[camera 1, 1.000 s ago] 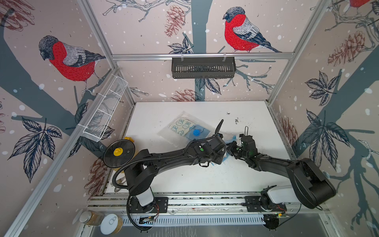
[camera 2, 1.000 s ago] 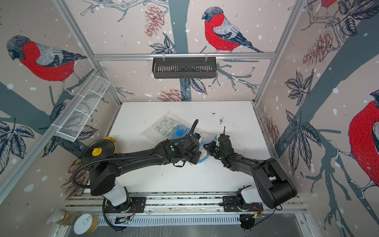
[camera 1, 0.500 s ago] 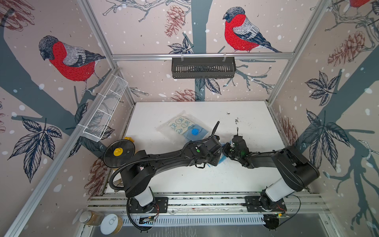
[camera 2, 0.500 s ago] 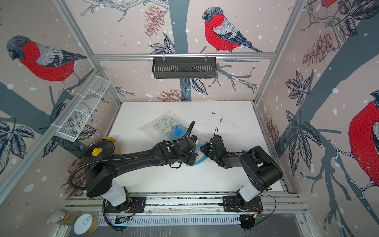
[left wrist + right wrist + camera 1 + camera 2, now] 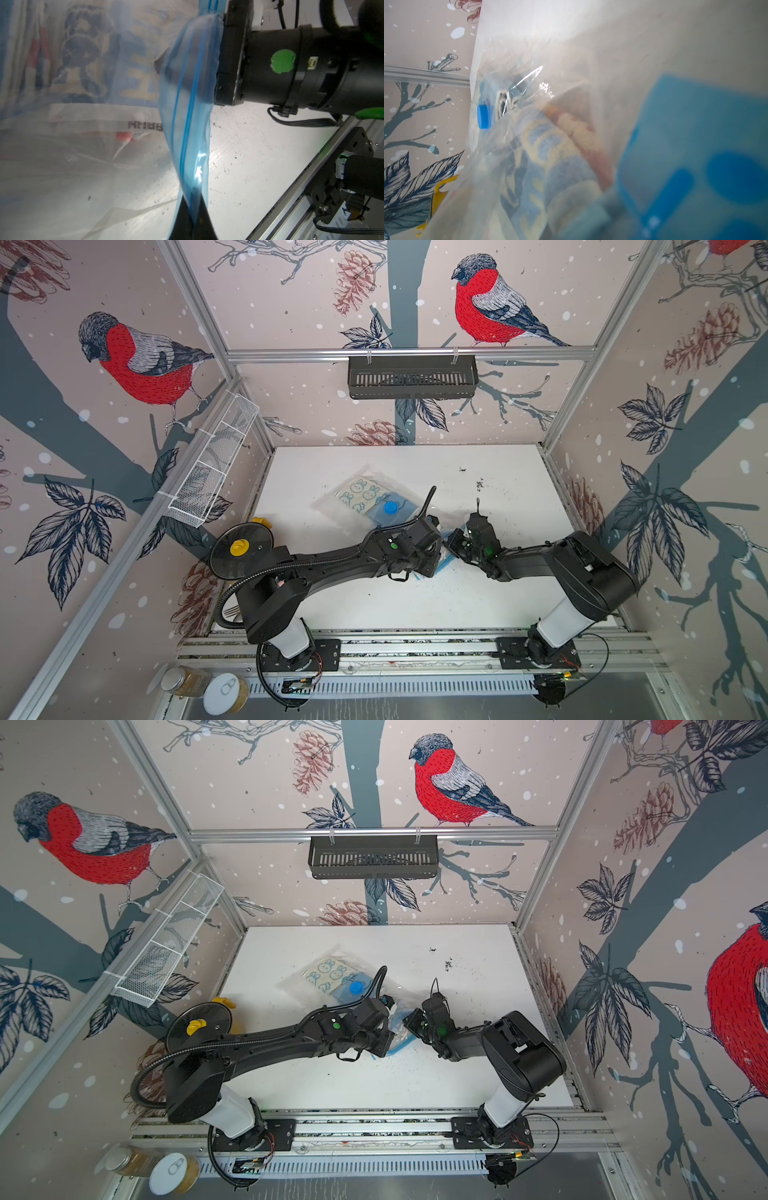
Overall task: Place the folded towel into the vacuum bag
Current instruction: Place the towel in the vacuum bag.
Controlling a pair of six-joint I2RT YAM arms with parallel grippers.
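Right arm has folded in toward the mouth of the vacuum bag (image 5: 328, 506), with the towel (image 5: 360, 495) already inside.

Over the last second the right gripper (image 5: 452, 541) has slid closer to the left gripper (image 5: 192, 220), which stays pinched tight on the blue zip-seal strip (image 5: 191, 124) and holds that edge up off the table (image 5: 498, 489). The right gripper's fingertips sit behind the blue plastic, so I cannot tell whether they are apart or together. The bunny-print towel lies deep in the bag beside the blue valve cap (image 5: 390, 508), and it appears wholly past the opening. In my judgement the placing is nearly done, and what remains is to withdraw cleanly without dragging the cloth back out.
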